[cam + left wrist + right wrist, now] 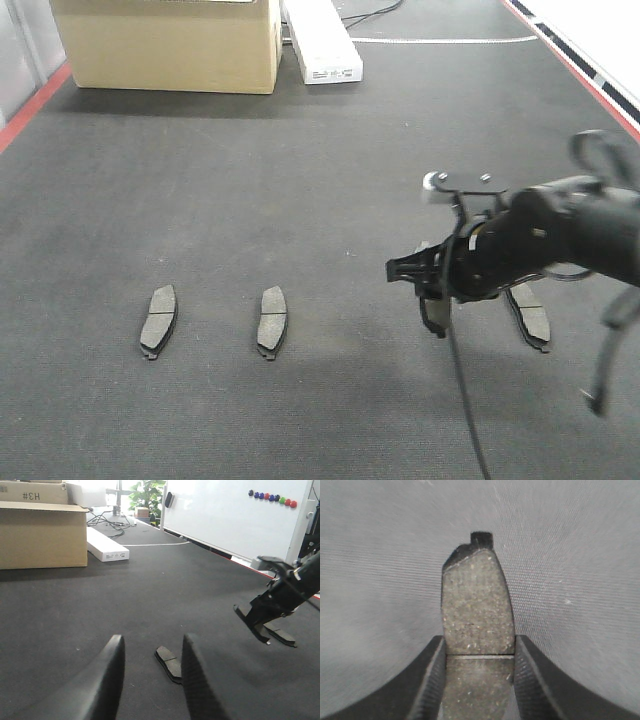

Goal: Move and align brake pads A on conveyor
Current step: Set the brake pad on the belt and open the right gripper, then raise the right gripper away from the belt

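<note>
Two brake pads A lie flat and parallel on the dark conveyor at the left, one beside the other. My right gripper is shut on a third pad, which hangs on end just above the belt. In the right wrist view that pad sits clamped between the fingers of the right gripper. Another pad lies on the belt under the right arm. My left gripper is open and high over the belt, and a pad lies just beyond it.
A cardboard box and a long white box stand at the far end of the belt. Red rails run along the belt's sides. A whiteboard stands beyond the right rail.
</note>
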### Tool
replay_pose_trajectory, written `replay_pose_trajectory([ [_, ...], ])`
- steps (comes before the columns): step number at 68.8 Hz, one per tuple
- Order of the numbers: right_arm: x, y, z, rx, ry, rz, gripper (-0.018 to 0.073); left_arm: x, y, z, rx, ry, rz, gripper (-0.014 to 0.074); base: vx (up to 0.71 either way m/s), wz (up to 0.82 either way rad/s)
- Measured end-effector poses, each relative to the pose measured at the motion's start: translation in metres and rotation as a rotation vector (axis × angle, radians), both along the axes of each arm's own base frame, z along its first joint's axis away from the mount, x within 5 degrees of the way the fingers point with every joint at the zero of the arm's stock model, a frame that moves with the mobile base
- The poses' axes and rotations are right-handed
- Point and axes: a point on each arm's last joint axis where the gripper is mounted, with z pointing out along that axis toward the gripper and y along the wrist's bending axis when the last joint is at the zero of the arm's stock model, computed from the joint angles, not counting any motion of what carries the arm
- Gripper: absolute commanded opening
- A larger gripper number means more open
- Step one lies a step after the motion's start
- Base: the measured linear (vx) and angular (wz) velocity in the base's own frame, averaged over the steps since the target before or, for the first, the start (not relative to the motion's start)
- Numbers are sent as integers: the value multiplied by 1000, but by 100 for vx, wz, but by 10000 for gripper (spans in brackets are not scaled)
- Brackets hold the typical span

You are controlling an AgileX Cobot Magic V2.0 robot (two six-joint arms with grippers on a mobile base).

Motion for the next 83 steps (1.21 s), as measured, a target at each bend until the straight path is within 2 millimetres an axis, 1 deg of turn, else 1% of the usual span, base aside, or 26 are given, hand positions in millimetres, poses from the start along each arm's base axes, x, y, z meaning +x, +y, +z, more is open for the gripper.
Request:
replay_pose_trajectory([
  [10,19,-2,-27,-27,97,-23,57,0,0,0,0,0,0,262,0,0],
  [17,29,0,-40,-36,146,-30,102,0,0,0,0,0,0,262,0,0],
  [26,40,4,-48,-38,187,-35,222,0,0,0,0,0,0,262,0,0],
  [32,45,6,-54,-46,221,-36,335,0,0,0,0,0,0,262,0,0],
  [37,48,7,-55,-49,233,-36,424,0,0,0,0,0,0,262,0,0],
  [40,49,7,-53,-48,230,-35,461,0,0,0,0,0,0,262,0,0],
  [44,50,7,-46,-45,214,-34,498,0,0,0,0,0,0,262,0,0],
  [51,48,5,-30,-54,173,-25,508,0,0,0,0,0,0,262,0,0],
  [58,42,0,-1,-73,111,-12,504,0,0,0,0,0,0,262,0,0],
  [63,34,-5,25,-91,47,-1,503,0,0,0,0,0,0,262,0,0],
  [70,16,-14,56,-119,-34,10,503,0,0,0,0,0,0,262,0,0],
  [71,11,-15,64,-120,-54,11,503,0,0,0,0,0,0,262,0,0],
  [76,-7,-23,83,-140,-119,17,503,0,0,0,0,0,0,262,0,0],
  [77,-12,-25,90,-138,-143,17,503,0,0,0,0,0,0,262,0,0],
  [80,-23,-30,98,-143,-173,20,503,0,0,0,0,0,0,262,0,0],
  [83,-37,-35,112,-138,-224,19,503,0,0,0,0,0,0,262,0,0],
])
